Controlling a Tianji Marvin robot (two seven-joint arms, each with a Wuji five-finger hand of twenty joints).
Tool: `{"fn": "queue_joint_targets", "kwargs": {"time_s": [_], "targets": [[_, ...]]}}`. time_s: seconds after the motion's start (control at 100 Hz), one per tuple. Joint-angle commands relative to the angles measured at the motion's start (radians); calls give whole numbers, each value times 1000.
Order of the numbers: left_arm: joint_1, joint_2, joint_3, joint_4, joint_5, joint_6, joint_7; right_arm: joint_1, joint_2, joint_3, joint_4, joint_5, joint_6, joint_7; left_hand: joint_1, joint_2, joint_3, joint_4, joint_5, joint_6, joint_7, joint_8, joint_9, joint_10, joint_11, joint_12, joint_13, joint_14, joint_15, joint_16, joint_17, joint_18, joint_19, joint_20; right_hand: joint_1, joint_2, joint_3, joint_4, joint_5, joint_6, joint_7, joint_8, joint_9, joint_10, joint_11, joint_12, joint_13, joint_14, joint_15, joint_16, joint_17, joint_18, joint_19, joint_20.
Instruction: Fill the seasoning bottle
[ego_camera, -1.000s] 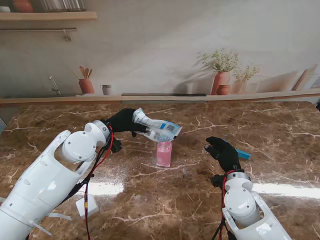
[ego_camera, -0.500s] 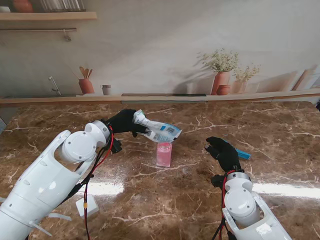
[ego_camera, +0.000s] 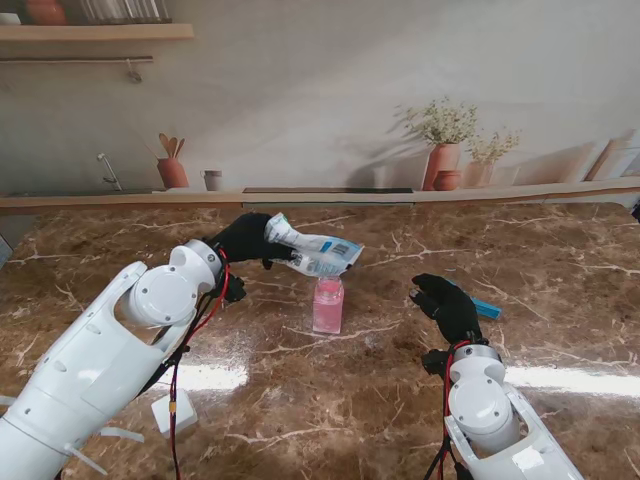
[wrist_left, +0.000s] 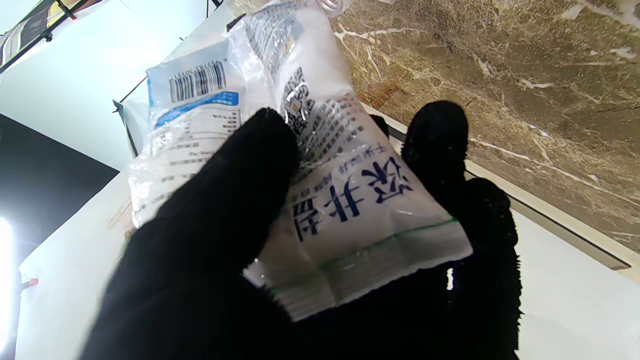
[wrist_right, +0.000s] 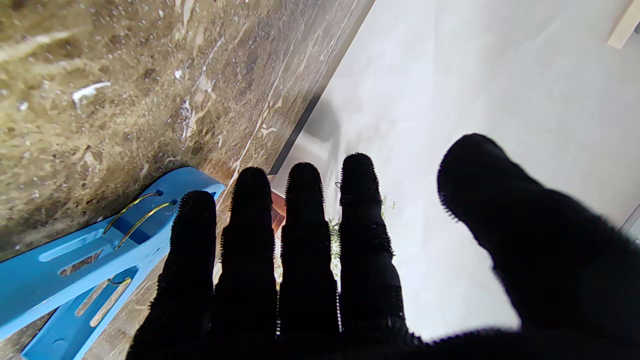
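One step is in hand, the pour: left hand (ego_camera: 248, 238) pinches the seasoning packet (ego_camera: 316, 252) tilted over the pink bottle (ego_camera: 328, 305) standing mid-table; right hand (ego_camera: 447, 306) hovers, fingers straight, holding nothing. Next, I judge, aim the packet's mouth into the bottle's neck

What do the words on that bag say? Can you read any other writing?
"深井盐": my best reading of the big blue characters on the seasoning bag held by the left hand; they appear upside down.
Barcode and small print on the bag: too small to read.
Pink bottle: no readable writing.
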Motion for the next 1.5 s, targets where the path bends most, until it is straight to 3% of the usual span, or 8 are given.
{"fn": "queue_joint_targets", "kwargs": {"time_s": [0.0, 0.04, 0.23, 0.41, 0.77, 0.95, 1.17, 1.49], "targets": [[-4, -2, 1, 1, 1, -3, -5, -7, -5, 1, 8, 8, 4, 12, -30, -7, 52, 21, 45, -33, 48, -14, 48, -25, 29, -10, 30, -10, 22, -9, 8, -31, 44, -14, -32, 14, 21, 34, -4, -2, 5, -8, 19, -7, 7, 12, -21, -8, 6, 11, -7, -13, -8, 8], [-3, -2, 0, 1, 0, -4, -7, -7, -5, 0, 8, 8, 4, 11, -30, -7, 55, 20, 46, -35, 50, -15, 48, -23, 29, -9, 26, 6, 21, -9, 5, -30, 43, -14, -32, 14, 21, 34, -2, -2, 5, -8, 18, -6, 7, 12, -21, -9, 6, 11, -7, -13, -7, 8], [1, 3, -7, -6, -7, -1, -29, -5, -5, 0, 12, 9, 3, 11, -21, 9, 61, 15, 44, -58, 68, -11, 40, -23, 29, 2, 0, 5, 16, -5, -29, -23, 31, -14, -31, 14, 21, 34, -3, -2, 5, -8, 19, -7, 7, 13, -21, -8, 7, 11, -7, -13, -8, 8], [3, 15, -16, -17, -37, 6, -89, -3, -5, -1, 12, 7, 2, 13, 104, 71, -36, 36, -1, -99, 94, 27, 2, -21, -18, 70, -71, 17, -13, 16, -110, -34, -14, 2, -33, 15, 21, 34, -3, -1, 5, -8, 19, -6, 6, 13, -21, -10, 6, 11, -7, -14, -8, 8], [9, 4, -8, 4, -35, -3, -44, -2, -3, -3, 13, 4, 4, 20, 117, 106, -63, 31, -30, -83, 67, 24, -27, -25, -35, 63, -75, 17, -6, 23, -100, -46, -12, 7, -33, 15, 20, 34, -3, -2, 5, -8, 19, -6, 7, 13, -22, -10, 6, 11, -7, -13, -9, 9], [18, -3, -9, 11, -60, 5, -28, -2, -2, -3, 10, -1, 5, 21, 133, 121, -78, 34, -26, -105, 99, 57, -30, -27, -14, 68, -84, 18, -8, 21, -114, -40, -16, 8, -33, 14, 20, 34, -4, -1, 5, -9, 18, -7, 6, 13, -21, -9, 6, 11, -7, -13, -9, 9], [55, -30, -19, 44, -142, 15, 43, -3, 0, -3, 4, -7, 6, 26, 143, 133, -76, 34, -43, -124, 154, 144, -40, -27, -1, 103, -107, 27, 11, 45, -140, -37, -14, 23, -32, 13, 20, 34, -4, 0, 4, -9, 17, -6, 5, 12, -20, -9, 7, 11, -6, -13, -9, 9], [118, -70, -47, 85, -347, -20, 111, -5, 6, -19, -32, -28, 23, 40, 139, 145, -63, 34, -39, -153, 165, 235, -40, -41, -4, 157, -144, 36, 13, 67, -178, -38, -34, 32, -28, 11, 21, 34, -20, 4, -3, -11, 9, -6, 2, 11, -22, -8, 6, 10, -6, -14, -9, 9]]}}
